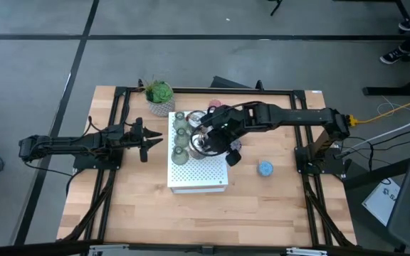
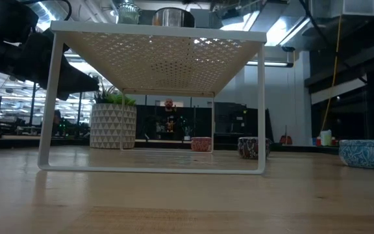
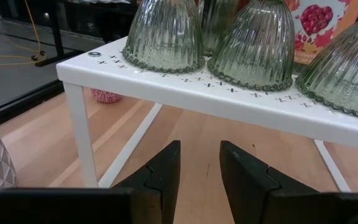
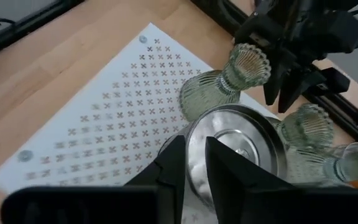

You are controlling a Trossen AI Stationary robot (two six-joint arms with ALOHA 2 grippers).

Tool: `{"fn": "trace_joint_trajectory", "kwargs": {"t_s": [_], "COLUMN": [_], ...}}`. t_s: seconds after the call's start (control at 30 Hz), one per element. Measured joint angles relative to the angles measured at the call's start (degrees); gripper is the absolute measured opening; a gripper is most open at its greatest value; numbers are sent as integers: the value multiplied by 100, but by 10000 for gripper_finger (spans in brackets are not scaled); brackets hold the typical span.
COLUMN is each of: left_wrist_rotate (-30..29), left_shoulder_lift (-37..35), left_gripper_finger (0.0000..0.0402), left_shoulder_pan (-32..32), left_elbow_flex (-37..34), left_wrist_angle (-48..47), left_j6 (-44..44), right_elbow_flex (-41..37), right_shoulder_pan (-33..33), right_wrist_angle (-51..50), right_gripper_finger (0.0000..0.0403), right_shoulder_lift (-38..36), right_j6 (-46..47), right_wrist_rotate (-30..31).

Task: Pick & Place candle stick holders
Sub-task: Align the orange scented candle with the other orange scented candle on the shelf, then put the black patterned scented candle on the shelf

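A white perforated box [image 1: 198, 171] stands mid-table. Three olive-green glass holders [image 1: 181, 134] stand upright in a row along its left part; they also show in the left wrist view [image 3: 163, 34]. A round silvery metal holder [image 4: 235, 146] sits on the box top beside them. My right gripper [image 4: 194, 142] is open around its rim, coming down from the right. My left gripper [image 3: 201, 165] is open and empty, level, just left of the box. The pink holder [image 2: 201, 143], the purple holder [image 2: 252, 147] and the blue holder [image 1: 265, 168] rest on the table. My right gripper straddles the silvery holder's rim [image 4: 194, 158], one finger inside the bowl and one outside. The fingers come from above, slanting from the table's right. The holder stands upright; in the low view [image 2: 173, 16] it looks to rest on the box top.
A green plant in a white pot [image 1: 159, 98] stands at the box's far left corner. The box has thin white legs [image 3: 82, 134] with open room under it. Bare wood lies in front of the box and to the left.
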Motion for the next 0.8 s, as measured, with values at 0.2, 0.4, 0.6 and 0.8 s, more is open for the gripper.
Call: {"fn": "trace_joint_trajectory", "kwargs": {"t_s": [0.2,0.4,0.6,0.8], "left_wrist_rotate": [1,0,0,0], "left_shoulder_lift": [0,-1,-2,0], "left_gripper_finger": [107,107,107,107], "left_shoulder_pan": [-1,-1,0,0], "left_elbow_flex": [0,2,1,0], "left_wrist_angle": [-2,1,-1,5], "left_j6": [1,0,0,1], "right_elbow_flex": [186,188,127,-536], "right_shoulder_pan": [9,-13,-12,-179], "right_wrist_angle": [-649,-1608,-2687,-3017], "right_gripper_finger": [67,67,67,67], "right_shoulder_lift": [-445,-899,-1114,-1284], "right_j6": [2,276,744,917], "right_wrist_rotate": [-357,-354,-372,-370]}}
